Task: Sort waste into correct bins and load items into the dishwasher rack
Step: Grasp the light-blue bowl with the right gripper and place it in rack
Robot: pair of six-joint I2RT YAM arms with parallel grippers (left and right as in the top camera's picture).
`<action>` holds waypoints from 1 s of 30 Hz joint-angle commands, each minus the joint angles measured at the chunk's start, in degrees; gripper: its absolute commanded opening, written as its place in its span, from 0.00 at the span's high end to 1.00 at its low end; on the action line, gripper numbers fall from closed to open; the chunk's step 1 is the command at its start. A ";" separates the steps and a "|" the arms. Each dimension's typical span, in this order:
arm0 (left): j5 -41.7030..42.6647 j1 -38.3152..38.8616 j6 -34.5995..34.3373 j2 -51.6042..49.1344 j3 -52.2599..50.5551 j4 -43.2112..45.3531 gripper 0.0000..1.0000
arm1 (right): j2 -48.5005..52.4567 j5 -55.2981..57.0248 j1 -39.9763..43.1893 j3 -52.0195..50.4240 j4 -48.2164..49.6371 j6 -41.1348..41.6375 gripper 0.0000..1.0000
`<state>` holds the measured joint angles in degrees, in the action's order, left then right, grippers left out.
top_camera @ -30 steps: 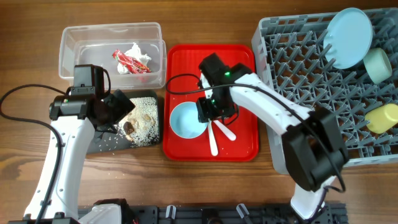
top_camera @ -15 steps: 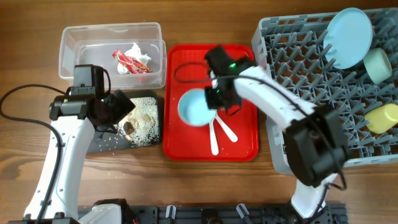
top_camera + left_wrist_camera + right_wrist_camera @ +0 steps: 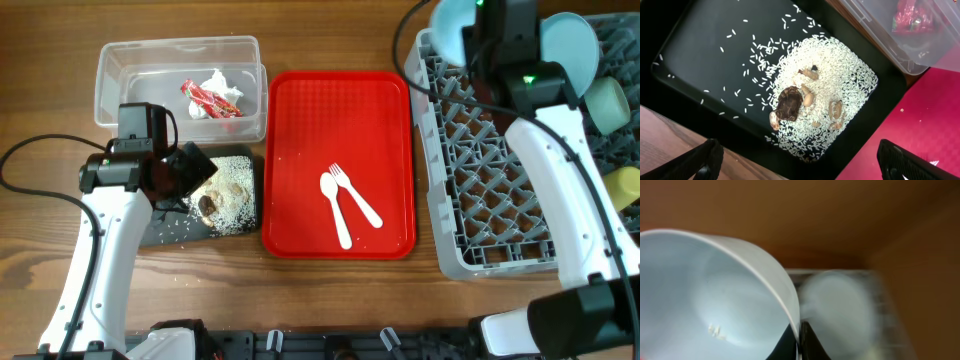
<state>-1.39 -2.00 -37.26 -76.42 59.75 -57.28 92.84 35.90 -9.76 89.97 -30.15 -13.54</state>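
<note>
Lifted off the red tray (image 3: 300, 120) within the last second, the pale blue bowl (image 3: 447, 22) is now hanging over the grey rack (image 3: 480, 200), at its upper-left corner as the overhead view shows it. The right gripper (image 3: 799, 341) is pinching the bowl's rim, jaws closed tight on it. We are counting two bowls, this one and a mint green bowl (image 3: 607, 103) in the rack, beside one blue plate (image 3: 560, 55) and one yellow cup (image 3: 625, 187). One fork (image 3: 358, 200) and one spoon (image 3: 336, 210) are lying close together on the red tray. One red wrapper (image 3: 210, 100) and one tissue (image 3: 220, 82) are sitting in the clear tub (image 3: 130, 60). Rice and brown scraps (image 3: 790, 102) are lying in the black tray (image 3: 700, 60), where the left gripper (image 3: 805, 162) is hovering, jaws spread wide, holding nothing.
</note>
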 commanded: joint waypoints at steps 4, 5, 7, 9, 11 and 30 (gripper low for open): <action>0.46 -0.42 -0.94 0.68 0.70 0.48 0.00 | 7.41 21.33 4.55 -0.52 5.66 -10.45 0.96; 0.46 -0.42 -0.94 0.68 0.68 0.52 0.00 | 9.11 23.02 4.85 -0.52 5.77 -10.38 0.96; 0.46 -0.42 -0.94 0.68 0.68 0.68 0.00 | 11.87 25.35 5.16 -0.52 5.92 -9.42 0.96; 0.46 -0.42 -0.94 0.68 0.68 0.70 0.00 | 14.84 27.30 5.01 -0.52 5.57 -6.01 0.96; 0.46 -0.42 -0.94 0.68 0.70 0.68 0.00 | 17.14 27.26 4.17 -0.52 4.37 -3.74 0.96; 0.48 -0.42 -0.94 0.68 0.70 0.90 0.00 | 17.20 7.15 -1.64 -0.61 -18.38 12.44 0.56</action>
<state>-0.99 -2.02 -37.28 -76.42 59.75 -56.49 112.79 58.19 -10.48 90.06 -47.94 -3.81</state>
